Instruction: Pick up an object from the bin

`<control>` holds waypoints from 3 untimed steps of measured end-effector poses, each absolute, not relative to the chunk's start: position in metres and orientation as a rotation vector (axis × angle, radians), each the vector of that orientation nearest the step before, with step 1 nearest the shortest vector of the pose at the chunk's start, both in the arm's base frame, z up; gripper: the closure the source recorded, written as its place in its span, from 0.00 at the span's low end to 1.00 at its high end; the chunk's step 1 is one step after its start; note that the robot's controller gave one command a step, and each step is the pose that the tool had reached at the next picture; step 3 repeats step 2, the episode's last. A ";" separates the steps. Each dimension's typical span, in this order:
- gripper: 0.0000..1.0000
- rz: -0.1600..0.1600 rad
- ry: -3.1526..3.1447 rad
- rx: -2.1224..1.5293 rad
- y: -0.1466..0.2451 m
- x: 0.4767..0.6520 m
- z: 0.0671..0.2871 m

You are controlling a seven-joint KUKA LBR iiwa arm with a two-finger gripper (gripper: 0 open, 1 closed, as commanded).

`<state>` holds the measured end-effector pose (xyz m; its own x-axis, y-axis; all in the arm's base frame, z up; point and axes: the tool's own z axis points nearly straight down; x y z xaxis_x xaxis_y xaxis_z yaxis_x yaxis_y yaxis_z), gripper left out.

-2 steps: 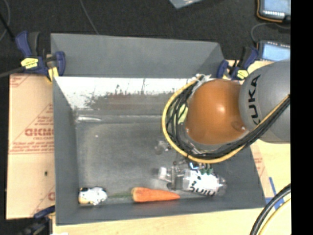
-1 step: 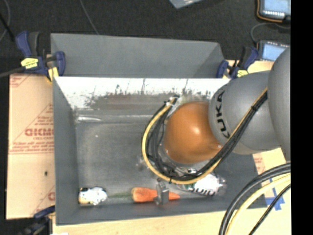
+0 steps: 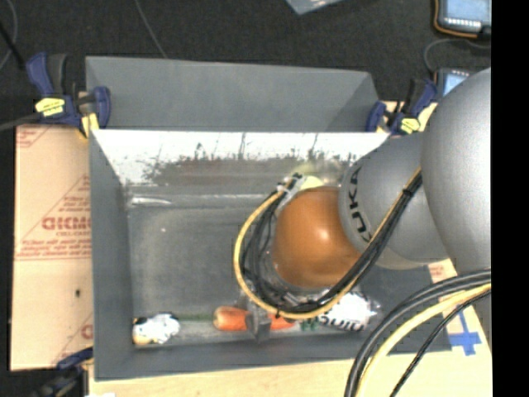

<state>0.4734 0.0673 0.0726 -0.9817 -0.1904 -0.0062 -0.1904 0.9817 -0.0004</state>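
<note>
My gripper (image 3: 259, 322) is low at the bin's near wall, under the arm's orange cover. It sits right against an orange carrot-shaped thing (image 3: 227, 318) that lies along the near wall, with a thin green stem (image 3: 197, 319) running left from it. Whether that orange thing is gripped is hidden. To the right of the gripper lies a white packet with black lettering (image 3: 347, 313), partly covered by the arm's cables.
A small white crumpled thing with dark spots (image 3: 156, 329) rests in the near left corner. The arm and its cable loop cover the right half of the bin. The bin's left and middle floor is bare grey metal.
</note>
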 end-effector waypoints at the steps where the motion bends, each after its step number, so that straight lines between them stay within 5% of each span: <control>1: 1.00 0.000 3.121 -0.299 0.067 0.473 0.073; 3: 1.00 0.001 3.124 -0.298 0.067 0.472 0.078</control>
